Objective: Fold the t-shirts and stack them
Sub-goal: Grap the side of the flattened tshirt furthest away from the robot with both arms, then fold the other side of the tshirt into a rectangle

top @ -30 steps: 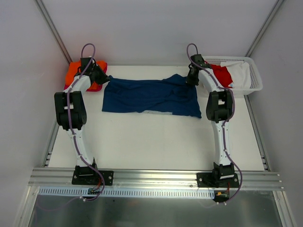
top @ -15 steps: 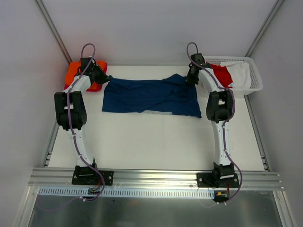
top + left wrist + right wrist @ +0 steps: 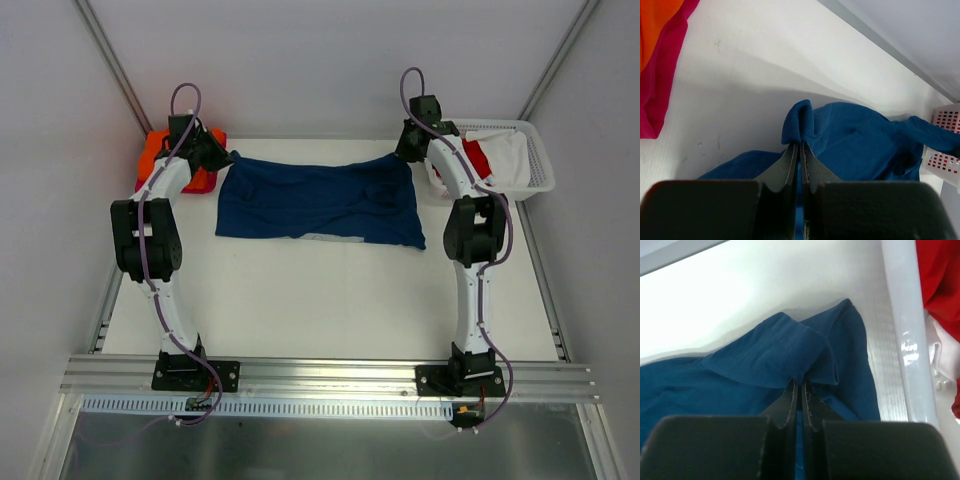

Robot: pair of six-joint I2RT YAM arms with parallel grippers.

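Observation:
A navy blue t-shirt [image 3: 318, 202] lies spread across the far half of the table. Its two far corners are lifted. My left gripper [image 3: 232, 157] is shut on the far left corner, and the left wrist view shows a fold of navy cloth [image 3: 799, 122] pinched between the fingertips. At the far right corner my right gripper [image 3: 404, 153] is shut on the shirt too, with bunched navy cloth [image 3: 790, 355] above its fingertips. Orange and magenta-pink t-shirts [image 3: 152, 152] lie piled at the far left. Red [image 3: 470, 158] and white [image 3: 507, 152] t-shirts fill the basket.
A white plastic lattice basket [image 3: 541, 178] stands at the far right corner, close beside my right arm. Its rim [image 3: 900, 335] runs just right of the held cloth. Grey walls close the table's back and sides. Bare white table [image 3: 320, 300] stretches in front of the shirt.
Both grippers have moved upward, drawing the navy shirt's far edge taut and straighter. The right arm has risen further.

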